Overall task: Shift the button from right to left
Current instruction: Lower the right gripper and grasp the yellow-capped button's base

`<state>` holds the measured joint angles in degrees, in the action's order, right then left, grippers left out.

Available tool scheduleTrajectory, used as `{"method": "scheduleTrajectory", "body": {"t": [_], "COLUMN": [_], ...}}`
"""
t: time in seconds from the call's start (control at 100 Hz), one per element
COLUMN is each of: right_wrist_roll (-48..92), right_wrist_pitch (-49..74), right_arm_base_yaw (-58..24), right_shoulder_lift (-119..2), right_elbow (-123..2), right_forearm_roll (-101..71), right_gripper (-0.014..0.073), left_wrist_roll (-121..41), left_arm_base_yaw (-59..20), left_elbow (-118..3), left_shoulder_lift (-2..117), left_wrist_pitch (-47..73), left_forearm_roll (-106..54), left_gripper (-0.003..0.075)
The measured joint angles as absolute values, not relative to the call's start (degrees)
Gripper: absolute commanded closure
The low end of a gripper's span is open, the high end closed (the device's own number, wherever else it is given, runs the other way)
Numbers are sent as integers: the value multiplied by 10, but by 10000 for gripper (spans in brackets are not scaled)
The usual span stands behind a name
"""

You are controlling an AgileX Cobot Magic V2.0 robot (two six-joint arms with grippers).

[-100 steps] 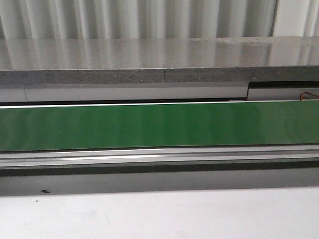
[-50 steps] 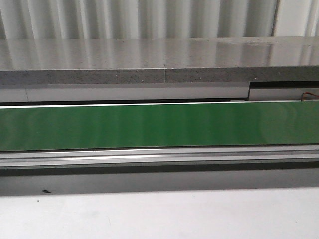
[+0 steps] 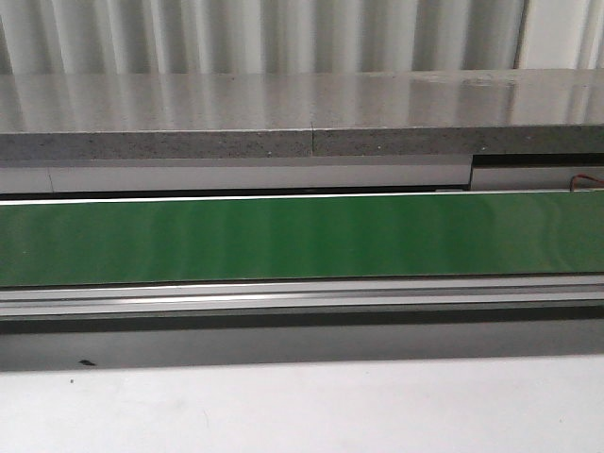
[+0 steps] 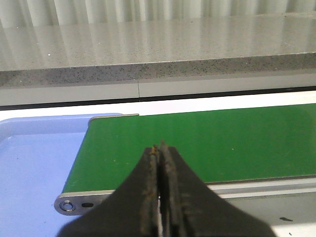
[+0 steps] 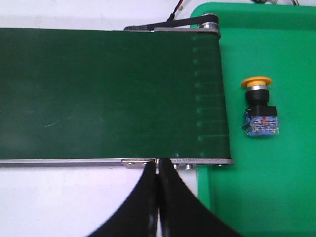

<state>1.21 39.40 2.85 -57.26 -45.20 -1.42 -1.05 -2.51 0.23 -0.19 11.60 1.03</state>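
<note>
Small push-button, yellow-orange cap, blue blocky body (image 5: pixel 260 107), lies on its side in green plastic tray (image 5: pixel 276 197) off belt's right end. Light, rigid; pinch across body. Right gripper (image 5: pixel 158 183) closed, empty. Left gripper (image 4: pixel 159 154) closed, empty.

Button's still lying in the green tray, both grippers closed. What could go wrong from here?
1. The right gripper is shut; it must open before reaching the button.
2. The button lies on its side in the green tray, so a pinch on the round cap may slip.
3. It sits near the belt end; the approach might clip that roller frame.
</note>
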Motion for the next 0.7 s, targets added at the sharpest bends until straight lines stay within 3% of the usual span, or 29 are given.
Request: {"method": "scheduleTrajectory", "body": {"t": [0.11, 0.28, 0.33, 0.7], "right_wrist_roll": [12, 12, 12, 12], "right_wrist_pitch": [425, 471, 483, 512], "right_arm_base_yaw": [29, 29, 29, 64], "right_shoulder_lift": [-620, -698, -725, -869], "right_elbow": [-490, -548, -565, -667], "right_forearm_roll": [-15, -15, -15, -23], "right_gripper": [558, 182, 109, 86], "left_wrist_roll": [-10, -10, -10, -10], "left_arm_base_yaw": [-25, -25, -25, -25], "left_elbow": [2, 2, 2, 2], "left_shoulder_lift": [-2, -2, -2, -2], "left_wrist_pitch": [116, 116, 116, 116], "left_forearm_roll": [10, 10, 10, 10], "left_gripper": [741, 741, 741, 741]}}
